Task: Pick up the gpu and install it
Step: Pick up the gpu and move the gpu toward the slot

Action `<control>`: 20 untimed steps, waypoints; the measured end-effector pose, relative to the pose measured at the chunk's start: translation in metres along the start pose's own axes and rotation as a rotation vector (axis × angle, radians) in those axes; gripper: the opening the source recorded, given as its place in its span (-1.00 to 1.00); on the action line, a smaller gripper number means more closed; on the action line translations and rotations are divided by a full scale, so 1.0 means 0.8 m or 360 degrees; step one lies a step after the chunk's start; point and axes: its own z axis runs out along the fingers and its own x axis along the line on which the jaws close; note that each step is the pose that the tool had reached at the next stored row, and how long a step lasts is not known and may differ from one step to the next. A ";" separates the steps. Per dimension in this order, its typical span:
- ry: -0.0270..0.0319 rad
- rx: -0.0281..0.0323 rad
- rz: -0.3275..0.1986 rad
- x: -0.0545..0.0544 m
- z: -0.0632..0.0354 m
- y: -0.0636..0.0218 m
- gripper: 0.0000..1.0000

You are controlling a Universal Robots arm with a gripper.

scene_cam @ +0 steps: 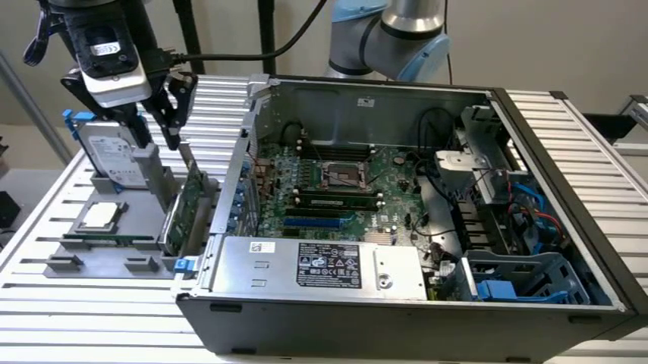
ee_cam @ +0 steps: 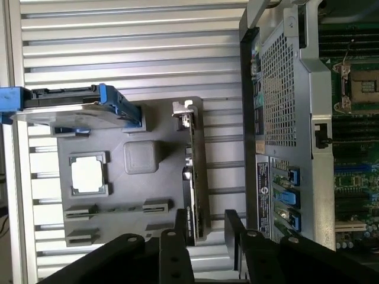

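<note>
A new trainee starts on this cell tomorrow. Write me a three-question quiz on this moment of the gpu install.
1. True or false: the gpu is already seated inside the computer case.
2. Multiple choice: the end effector is A) shut on the gpu, B) open, over the gpu, C) open, inside the computer case.
3. Short answer: name the small square silver part lying flat in the gray holder.
Key: 1 false, the gpu stands on edge in the gray holder outside the case; 2 B; 3 the processor chip.
</note>
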 end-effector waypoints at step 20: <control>0.00000 0.00001 0.0000 0.000 0.000 0.000 1.00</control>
